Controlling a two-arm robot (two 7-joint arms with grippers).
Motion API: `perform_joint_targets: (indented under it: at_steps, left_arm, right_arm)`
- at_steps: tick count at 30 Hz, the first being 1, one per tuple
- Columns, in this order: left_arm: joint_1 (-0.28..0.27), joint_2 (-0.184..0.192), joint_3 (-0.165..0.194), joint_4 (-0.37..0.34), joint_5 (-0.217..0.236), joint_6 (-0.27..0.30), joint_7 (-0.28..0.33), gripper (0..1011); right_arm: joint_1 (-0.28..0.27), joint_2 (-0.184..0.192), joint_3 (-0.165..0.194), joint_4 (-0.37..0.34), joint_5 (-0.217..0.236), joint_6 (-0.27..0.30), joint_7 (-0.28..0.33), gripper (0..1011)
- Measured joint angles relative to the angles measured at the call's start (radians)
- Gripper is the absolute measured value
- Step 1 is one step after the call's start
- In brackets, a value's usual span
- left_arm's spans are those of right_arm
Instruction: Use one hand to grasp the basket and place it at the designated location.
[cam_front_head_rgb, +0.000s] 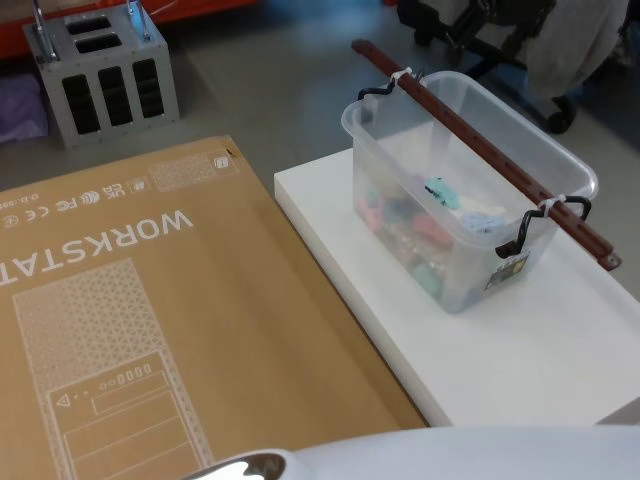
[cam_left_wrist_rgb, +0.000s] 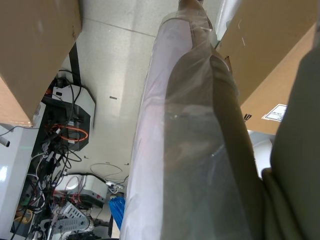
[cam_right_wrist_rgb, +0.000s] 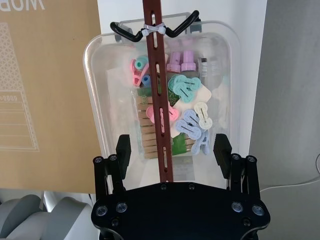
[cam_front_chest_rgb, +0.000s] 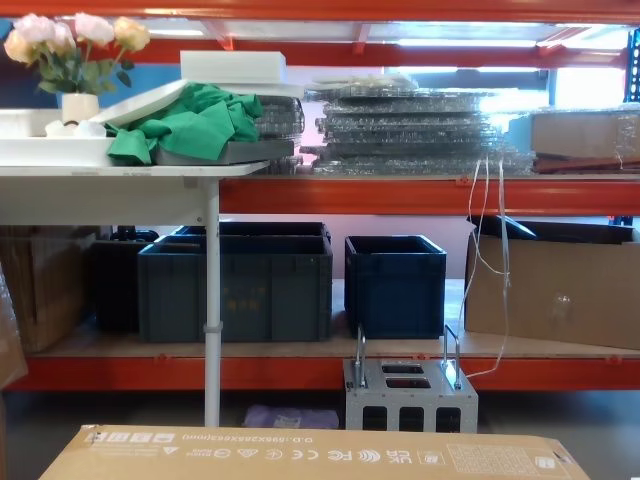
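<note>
The right gripper (cam_right_wrist_rgb: 172, 152) hangs above the basket (cam_front_head_rgb: 462, 185), fingers (cam_right_wrist_rgb: 123, 150) spread wide astride its brown handle bar (cam_right_wrist_rgb: 159, 100), the basket resting on a white platform (cam_front_head_rgb: 520, 350) beside a cardboard box (cam_front_head_rgb: 150, 330).

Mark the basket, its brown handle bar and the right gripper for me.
basket (cam_front_head_rgb: 400, 150): head view, left side wall.
brown handle bar (cam_front_head_rgb: 480, 150): head view, middle of the bar.
right gripper (cam_right_wrist_rgb: 172, 150): right wrist view, midway between its open fingers.
</note>
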Motion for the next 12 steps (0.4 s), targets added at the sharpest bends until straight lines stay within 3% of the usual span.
perform_joint_targets:
  at_steps: [12]
  left_arm:
    - [0.0, 0.0, 0.0, 0.0, 0.0, 0.0, 0.0, 0]
  right_arm:
    - [0.0, 0.0, 0.0, 0.0, 0.0, 0.0, 0.0, 1002]
